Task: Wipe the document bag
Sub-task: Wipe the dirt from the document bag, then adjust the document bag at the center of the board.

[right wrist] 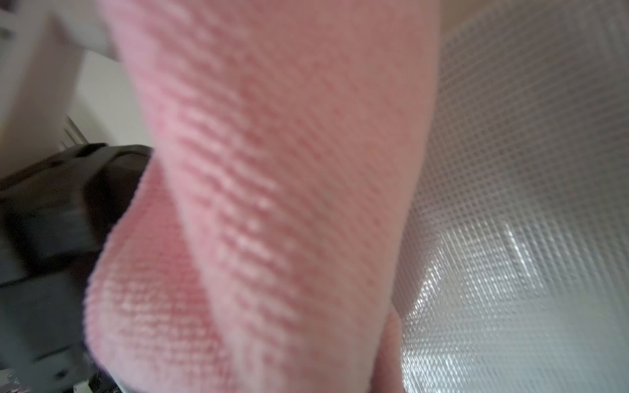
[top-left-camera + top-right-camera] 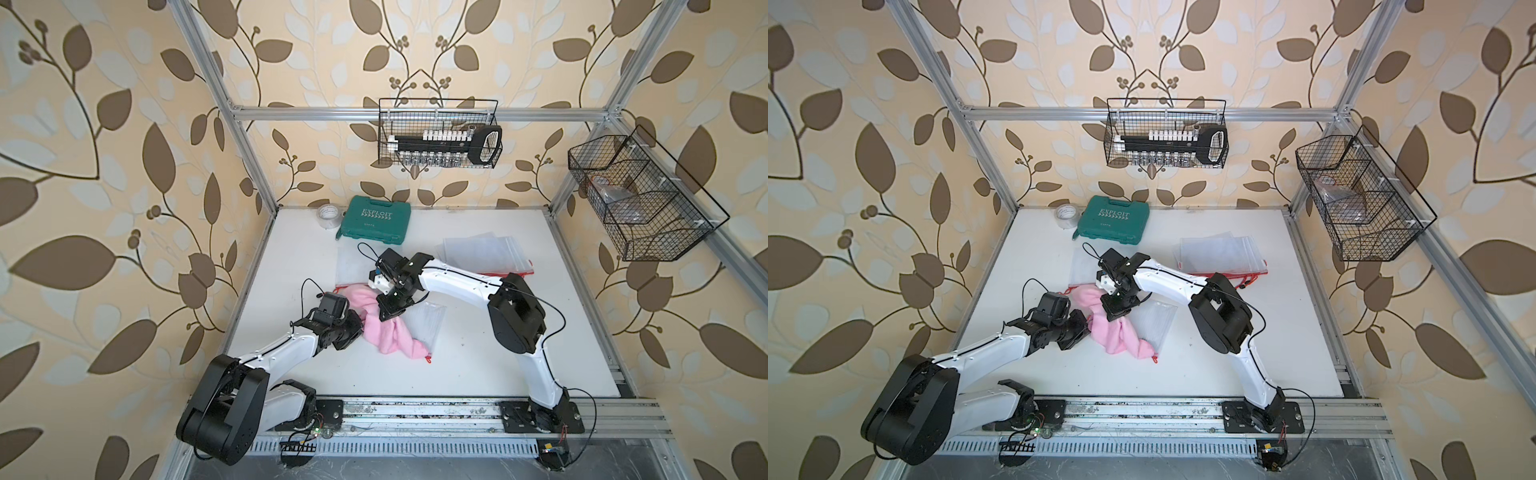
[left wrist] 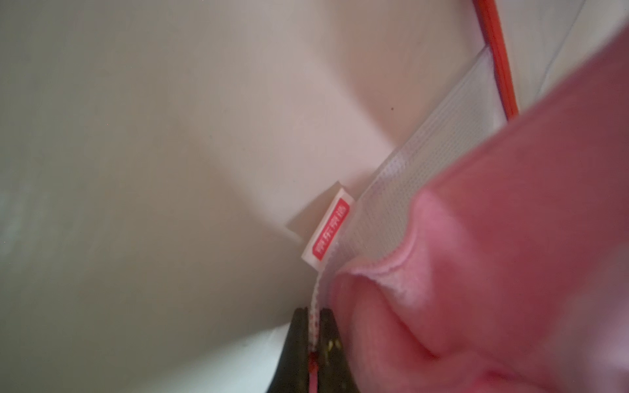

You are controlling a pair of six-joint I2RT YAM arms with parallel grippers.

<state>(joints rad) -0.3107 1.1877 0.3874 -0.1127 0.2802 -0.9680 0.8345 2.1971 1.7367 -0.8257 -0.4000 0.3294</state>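
A white desk (image 2: 519, 353) seen from above, with two white-and-black robot arms reaching from its near edge toward the middle. Between them the document bag (image 2: 430, 322), a translucent mesh pouch, lies flat on the desk. Its left part is covered, so the long axis is a judgement: it appears to run across from the left arm toward the robot's right, angled toward the near edge, where a small red pull cord (image 2: 428, 360) marks the corner. A crumpled pink cloth (image 2: 395, 336) lies over the bag's left part, touching both arms. The right fingers (image 2: 383, 312) are closed and buried in the cloth's upper fold, gripping it directly above the bag. The bare mesh lies just to their right and nearer the robot, so a wiping stroke would likely travel that way. In the left wrist view, the left fingers (image 3: 299, 337) are pinched narrow on a thin white-and-red strip at the bag's edge, seemingly pinning it down. A small red-and-white tag (image 3: 332, 229) sits just beyond them, beside the cloth.
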